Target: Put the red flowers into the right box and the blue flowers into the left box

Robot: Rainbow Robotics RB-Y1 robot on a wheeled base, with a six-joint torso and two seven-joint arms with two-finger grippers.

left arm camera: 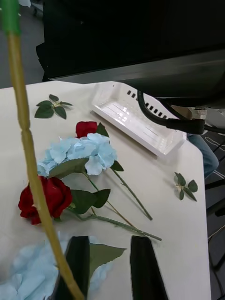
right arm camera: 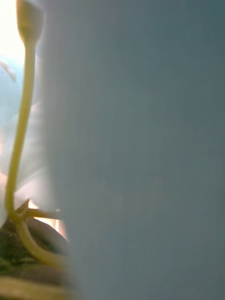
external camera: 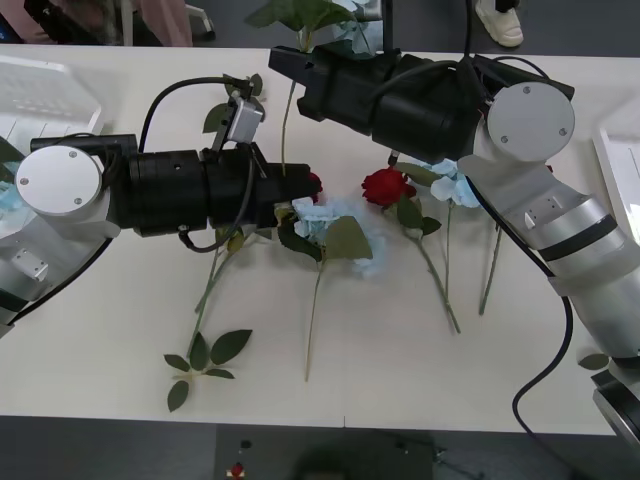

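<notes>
My right gripper (external camera: 283, 62) is over the far middle of the table, shut on the long stem (external camera: 287, 120) of a blue flower (external camera: 320, 12) held up in the air. That stem (left arm camera: 28, 140) hangs down beside my left gripper (left arm camera: 110, 243), whose black fingers (left arm camera: 77, 262) stand open above the table's middle. A red flower (external camera: 385, 186) (left arm camera: 44, 199) and blue flowers (external camera: 320, 220) (left arm camera: 79, 152) lie on the table there, with another red flower (left arm camera: 86, 128) behind. The left box (external camera: 45, 95) sits far left. At the right edge is the white right box (external camera: 620, 170) (left arm camera: 140, 122).
Loose green leaf sprigs lie near the front edge (external camera: 205, 360) and by the right box (left arm camera: 184, 185). Another blue flower (external camera: 455, 185) lies under my right forearm. A black cable (external camera: 545, 370) loops down off the table at the right.
</notes>
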